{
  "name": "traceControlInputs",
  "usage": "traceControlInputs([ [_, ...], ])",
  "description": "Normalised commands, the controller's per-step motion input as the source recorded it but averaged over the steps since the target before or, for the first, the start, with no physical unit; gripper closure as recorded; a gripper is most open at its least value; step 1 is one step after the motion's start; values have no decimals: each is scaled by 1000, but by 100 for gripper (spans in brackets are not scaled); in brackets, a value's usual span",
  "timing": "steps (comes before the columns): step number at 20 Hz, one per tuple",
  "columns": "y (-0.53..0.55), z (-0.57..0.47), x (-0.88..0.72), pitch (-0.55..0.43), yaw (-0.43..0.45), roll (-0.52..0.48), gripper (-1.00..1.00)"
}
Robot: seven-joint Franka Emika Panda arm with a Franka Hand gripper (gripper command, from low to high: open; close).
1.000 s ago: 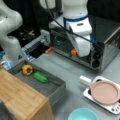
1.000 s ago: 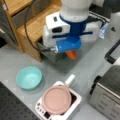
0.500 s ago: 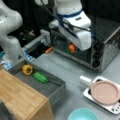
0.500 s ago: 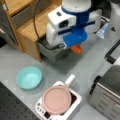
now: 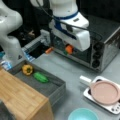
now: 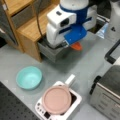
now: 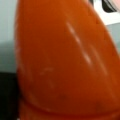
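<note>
Orange, smooth and glossy, tapering to a rounded tip: a plastic carrot-shaped piece (image 7: 65, 60) fills nearly the whole wrist view, with pale scuff streaks across its face. In a front view the same carrot (image 5: 69, 49) shows only as a small orange knob with a bit of green beside it, under the white and blue gripper (image 5: 71, 47). In a front view its tip (image 6: 76, 46) pokes out below the gripper (image 6: 75, 42). Gripper is clamped on the carrot; the fingers themselves are hidden behind the housing.

Landmark: silver toaster oven with black knobs (image 5: 100, 50). The carrot hangs in the air in front of the oven's door, above the grey table (image 5: 67, 70).

Seen in a front view only: long grey tray (image 5: 53, 88) well apart from the oven toward the view's left, holding 1 yellow pepper (image 5: 27, 69) and 1 green vegetable (image 5: 40, 77) just beside each other.

Both front views show the pink round pan (image 5: 105, 92) on a white electric hob (image 5: 86, 80) near the oven's front, and the teal bowl (image 6: 29, 77). The wrist view shows a sliver of the grey table, a white corner with a bit of pink, and a black area at the lower left.
</note>
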Motion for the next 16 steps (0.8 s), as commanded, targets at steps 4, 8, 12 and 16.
traceControlInputs([
  [4,-304,-63,-224,-225,223,123,100],
  [8,-258,-111,-217,-213,171,130,100],
  [12,-172,-134,-218,-197,144,136,100],
  [16,-78,-182,-244,-145,82,66,100],
])
